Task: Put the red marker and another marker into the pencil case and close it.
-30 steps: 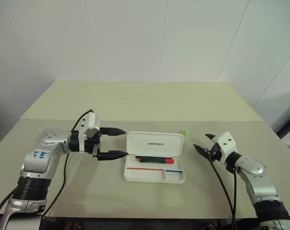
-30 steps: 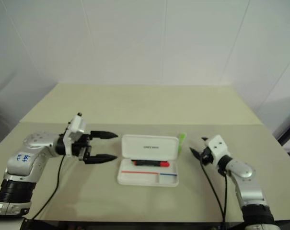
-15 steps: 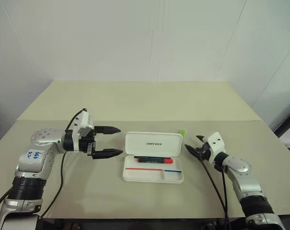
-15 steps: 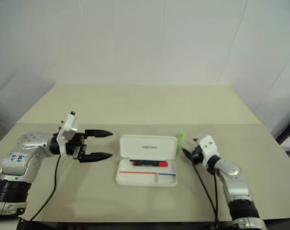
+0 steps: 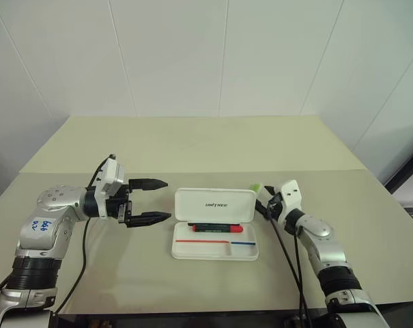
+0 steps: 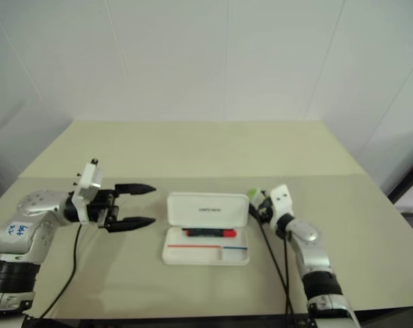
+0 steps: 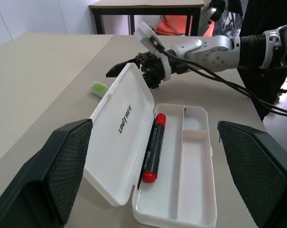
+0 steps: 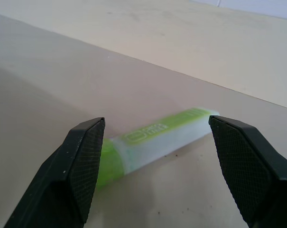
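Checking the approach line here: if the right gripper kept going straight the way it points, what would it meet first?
Most likely the green highlighter, lying on the table right ahead between the open fingers of the right gripper.

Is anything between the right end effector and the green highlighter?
Nothing visible. In the right wrist view the highlighter lies on bare table, framed by the open right end effector.

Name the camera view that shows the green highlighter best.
The right wrist view: the short, chunky light-green plastic highlighter lies whole between that claw's fingers. The left wrist view shows one end behind the lid; the eye views show a green sliver.
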You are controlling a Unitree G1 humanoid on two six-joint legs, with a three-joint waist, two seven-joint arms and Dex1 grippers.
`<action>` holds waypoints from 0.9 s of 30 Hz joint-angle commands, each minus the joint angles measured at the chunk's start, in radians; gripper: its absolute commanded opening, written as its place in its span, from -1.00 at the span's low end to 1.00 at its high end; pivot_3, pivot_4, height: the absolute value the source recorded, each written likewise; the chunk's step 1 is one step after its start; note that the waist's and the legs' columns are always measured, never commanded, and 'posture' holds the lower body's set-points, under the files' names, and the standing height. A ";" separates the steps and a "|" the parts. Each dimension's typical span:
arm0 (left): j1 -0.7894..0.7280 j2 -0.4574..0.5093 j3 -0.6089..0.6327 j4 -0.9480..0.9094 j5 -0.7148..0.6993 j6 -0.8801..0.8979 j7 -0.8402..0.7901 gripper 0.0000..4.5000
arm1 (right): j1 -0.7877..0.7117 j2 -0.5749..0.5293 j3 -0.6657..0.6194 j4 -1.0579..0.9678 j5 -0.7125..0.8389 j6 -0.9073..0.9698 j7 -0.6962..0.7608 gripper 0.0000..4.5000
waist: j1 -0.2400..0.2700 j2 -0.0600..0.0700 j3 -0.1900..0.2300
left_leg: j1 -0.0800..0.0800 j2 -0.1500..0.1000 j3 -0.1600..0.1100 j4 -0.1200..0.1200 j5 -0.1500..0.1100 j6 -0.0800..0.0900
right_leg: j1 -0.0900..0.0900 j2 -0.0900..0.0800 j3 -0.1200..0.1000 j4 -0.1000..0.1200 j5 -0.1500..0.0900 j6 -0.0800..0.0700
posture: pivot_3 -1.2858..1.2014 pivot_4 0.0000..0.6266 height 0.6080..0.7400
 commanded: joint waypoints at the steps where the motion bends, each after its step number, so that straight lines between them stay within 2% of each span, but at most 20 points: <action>1: 0.005 0.007 0.024 -0.040 -0.026 -0.015 0.009 1.00 | -0.011 0.019 0.008 0.022 -0.007 0.002 -0.026 1.00 | -0.002 0.000 0.000 | 0.000 0.000 0.000 0.000 0.000 0.000 | 0.000 0.000 0.000 0.000 0.000 0.000 | 0.03 -0.52 1.00; 8: 0.007 0.007 0.017 -0.045 -0.022 -0.014 0.021 1.00 | -0.021 0.016 0.009 0.057 -0.031 0.006 -0.077 1.00 | -0.016 0.000 0.000 | 0.000 0.000 0.000 0.000 0.000 0.000 | 0.000 0.000 0.000 0.001 0.000 0.000 | 0.03 -0.52 1.00; 14: 0.004 0.005 0.013 -0.043 -0.019 -0.017 0.025 1.00 | -0.009 0.037 0.007 -0.015 0.006 0.062 -0.066 1.00 | -0.018 0.000 0.000 | 0.000 0.000 0.000 0.000 0.000 0.000 | 0.000 0.000 0.000 0.001 0.000 0.000 | 0.03 -0.52 1.00; 27: -0.001 0.003 0.009 -0.040 -0.017 -0.024 0.028 1.00 | -0.011 0.094 0.019 -0.051 -0.017 0.213 -0.194 1.00 | -0.021 -0.002 -0.001 | 0.002 0.000 0.000 0.000 0.000 0.000 | 0.001 0.000 0.000 0.001 0.000 0.000 | 0.03 -0.52 1.00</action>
